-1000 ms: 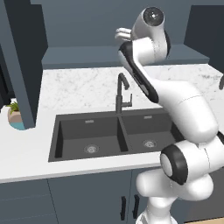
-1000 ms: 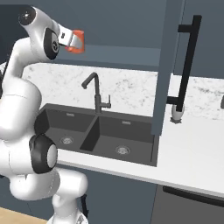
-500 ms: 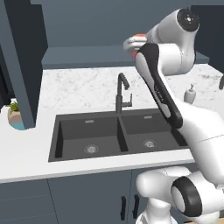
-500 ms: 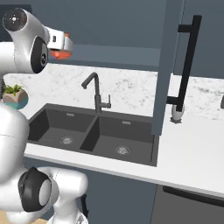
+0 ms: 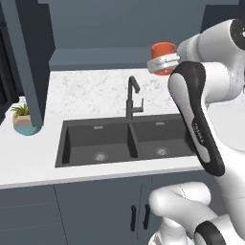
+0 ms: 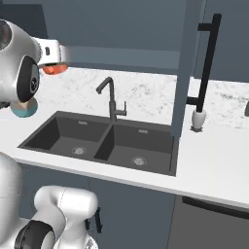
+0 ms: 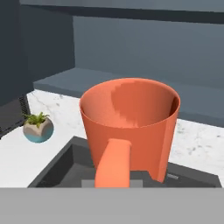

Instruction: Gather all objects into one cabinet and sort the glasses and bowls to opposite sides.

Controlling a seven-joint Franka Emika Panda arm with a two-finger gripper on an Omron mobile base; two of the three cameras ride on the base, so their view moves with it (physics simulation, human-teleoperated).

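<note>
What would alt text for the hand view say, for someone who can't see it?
An orange cup is held close to the camera, upright with its open mouth showing, above a dark sink set in a white marble counter. A small potted plant stands on the counter at left, and a slate-blue cabinet shelf runs behind.

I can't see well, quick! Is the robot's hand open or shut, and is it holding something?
Hand: shut on the orange cup, holding it up above the sink.
</note>
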